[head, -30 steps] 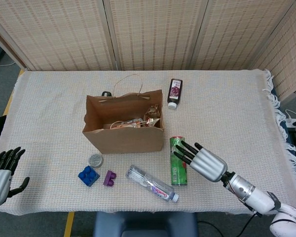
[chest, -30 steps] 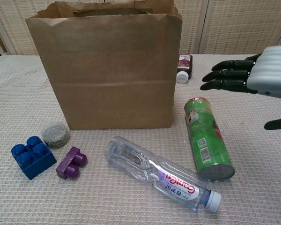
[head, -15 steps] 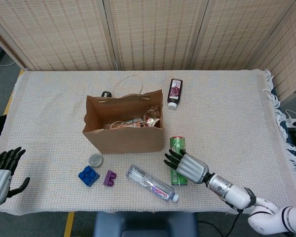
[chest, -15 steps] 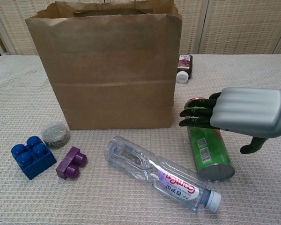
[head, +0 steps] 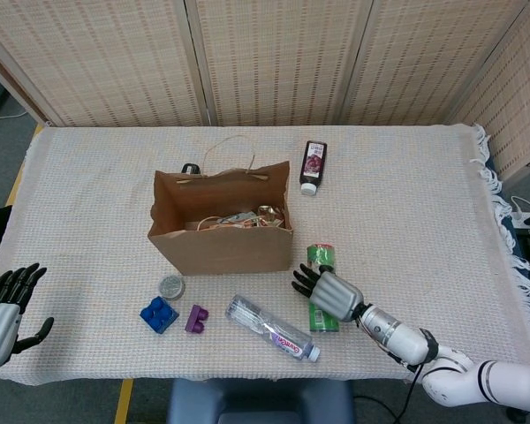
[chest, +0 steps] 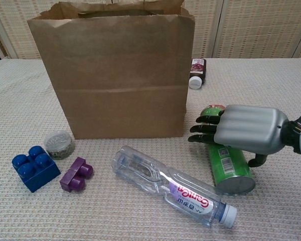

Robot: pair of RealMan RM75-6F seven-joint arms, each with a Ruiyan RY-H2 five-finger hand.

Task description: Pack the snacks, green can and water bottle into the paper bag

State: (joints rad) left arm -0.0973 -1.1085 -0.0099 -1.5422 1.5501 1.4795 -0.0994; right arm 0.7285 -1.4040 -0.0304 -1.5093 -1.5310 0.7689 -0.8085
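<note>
From the head view, the right hand (head: 329,293) has dropped from above and right of the green can (head: 321,288) to lie across its middle, palm down, dark fingers reaching over the can's left side. A second ago it hung clear of the can with fingers straight; now it covers most of the label. The can lies on its side on the surface (head: 406,221), just right of the near right corner of the paper bag (head: 219,231), and it looks slightly shifted to the right. The water bottle (head: 272,327) lies left of the can, near the front edge, untouched. Snack wrappers already show inside the bag. The left hand (head: 2,309) sits at the near left corner, fingers spread and holding nothing, unchanged.

From the chest view, the right hand (chest: 248,129) has come down over the can (chest: 230,165), its back facing the camera, fingers (chest: 204,129) curled over the can's left flank and the thumb showing below on the right side. I cannot tell whether the fingers and thumb press the can firmly yet. The bag (chest: 115,75) stands upright, open at the top, left of the can. The bottle (chest: 170,185) lies in front, cap to the right.

My reading: the grasp on the can is being set, so lifting it into the bag comes next, with the bottle after.
</note>
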